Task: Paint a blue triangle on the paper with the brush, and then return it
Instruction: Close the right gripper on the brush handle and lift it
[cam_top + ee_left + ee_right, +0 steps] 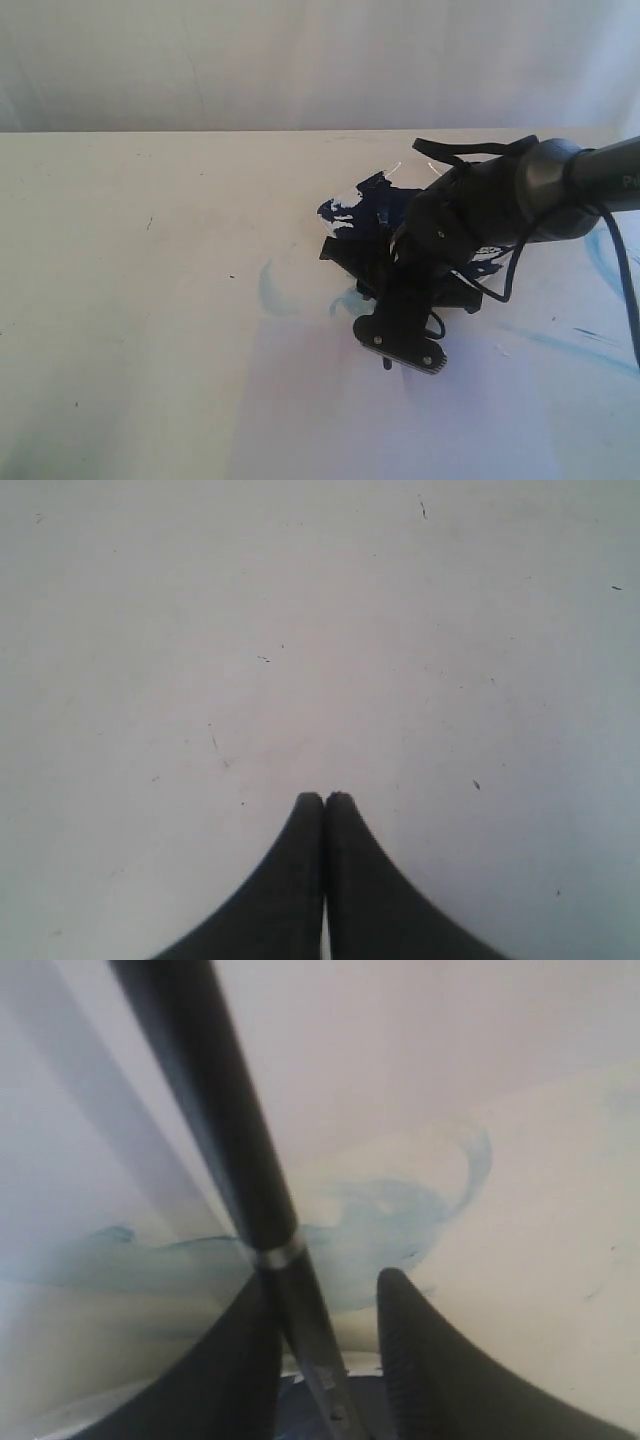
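My right gripper (390,355) hangs low just in front of the paint plate (352,228), at the far edge of the white paper (330,425). In the right wrist view its fingers (420,1350) stand apart. The black brush (225,1150) runs between them, its silver band (278,1255) level with the tips. It leans on one finger, clear of the other. The right gripper (328,1280) is open. Paper (420,1050) lies beyond the tips. No blue triangle shows. My left gripper (324,796) is shut and empty over bare white surface, outside the exterior view.
The plate holds a large dark-blue paint blotch (365,215), partly hidden by the right arm (500,195). Pale blue smears (268,288) mark the cream table (120,260) by the paper's far edge, with thin blue streaks (575,345) at the right.
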Tool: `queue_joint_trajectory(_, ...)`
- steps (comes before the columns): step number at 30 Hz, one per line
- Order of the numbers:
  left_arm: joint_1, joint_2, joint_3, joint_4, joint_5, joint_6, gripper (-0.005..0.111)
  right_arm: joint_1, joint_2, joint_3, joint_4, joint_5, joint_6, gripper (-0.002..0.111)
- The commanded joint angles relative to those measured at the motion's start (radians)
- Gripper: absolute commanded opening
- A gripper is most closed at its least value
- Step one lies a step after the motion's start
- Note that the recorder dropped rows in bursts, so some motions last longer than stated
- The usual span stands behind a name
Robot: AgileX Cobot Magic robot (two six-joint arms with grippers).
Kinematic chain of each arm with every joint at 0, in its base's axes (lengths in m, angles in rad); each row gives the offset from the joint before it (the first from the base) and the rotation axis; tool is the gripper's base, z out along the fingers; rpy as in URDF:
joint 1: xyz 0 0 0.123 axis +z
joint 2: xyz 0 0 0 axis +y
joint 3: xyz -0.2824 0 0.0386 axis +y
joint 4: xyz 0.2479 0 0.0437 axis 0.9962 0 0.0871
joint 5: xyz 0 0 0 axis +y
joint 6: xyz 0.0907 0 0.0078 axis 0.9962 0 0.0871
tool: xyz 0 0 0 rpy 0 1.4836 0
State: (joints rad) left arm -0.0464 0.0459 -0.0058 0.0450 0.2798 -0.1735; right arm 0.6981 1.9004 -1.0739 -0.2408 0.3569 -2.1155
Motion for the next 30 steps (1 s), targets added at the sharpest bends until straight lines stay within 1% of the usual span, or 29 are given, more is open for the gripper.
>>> queue_joint_trajectory(1,-0.005,0.002,0.006,-0.003,-0.002,-0.006,0.000,-0.001,-0.003,-0.007,-0.004,-0.006,-0.015,0.027)
queue_joint_trajectory(14,-0.005,0.002,0.006,-0.003,-0.002,-0.006,0.000,-0.001,-0.003,-0.007,-0.029,-0.023,-0.015,0.012)
queue_joint_trajectory(19,-0.005,0.002,0.006,-0.003,-0.002,-0.006,0.000,-0.001,-0.003,-0.007,-0.029,-0.025,-0.015,0.008)
queue_joint_trajectory(26,-0.005,0.002,0.006,-0.003,-0.002,-0.006,0.000,-0.001,-0.003,-0.007,-0.029,-0.080,-0.015,0.001)
queue_joint_trajectory(30,-0.005,0.002,0.006,-0.003,-0.002,-0.006,0.000,-0.001,-0.003,-0.007,-0.029,-0.093,-0.015,0.000)
